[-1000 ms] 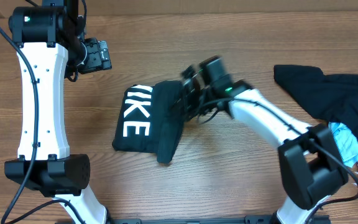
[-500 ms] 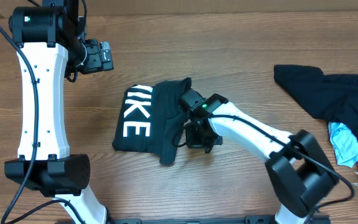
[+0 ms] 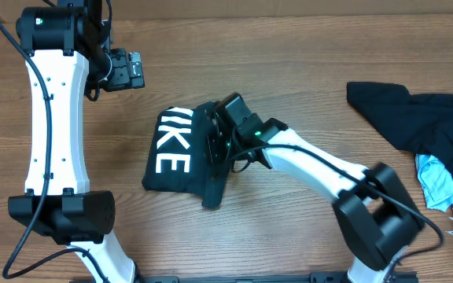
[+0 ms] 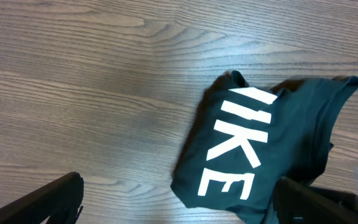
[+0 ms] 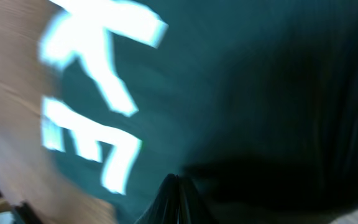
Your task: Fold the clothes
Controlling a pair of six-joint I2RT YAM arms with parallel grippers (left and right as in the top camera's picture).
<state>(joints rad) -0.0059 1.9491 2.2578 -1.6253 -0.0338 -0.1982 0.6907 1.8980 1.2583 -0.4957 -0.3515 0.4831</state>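
Observation:
A dark navy-black T-shirt (image 3: 181,157) with white block letters lies folded in the middle of the table. It also shows in the left wrist view (image 4: 260,155) and fills the blurred right wrist view (image 5: 241,81). My right gripper (image 3: 220,135) is over the shirt's right half with its fingers (image 5: 178,190) pressed together; no fabric shows between them. My left gripper (image 3: 124,69) is up and to the left of the shirt, apart from it. Its fingers (image 4: 179,202) are spread wide and empty.
A pile of other clothes lies at the right edge: a dark garment (image 3: 415,118) and a light blue one (image 3: 440,182) below it. The wooden table (image 3: 289,47) is bare around the shirt. The left arm's white links stand along the left side.
My right gripper swung from the shirt's upper right edge down to its right side, then up and left onto the shirt. The left arm has barely moved.

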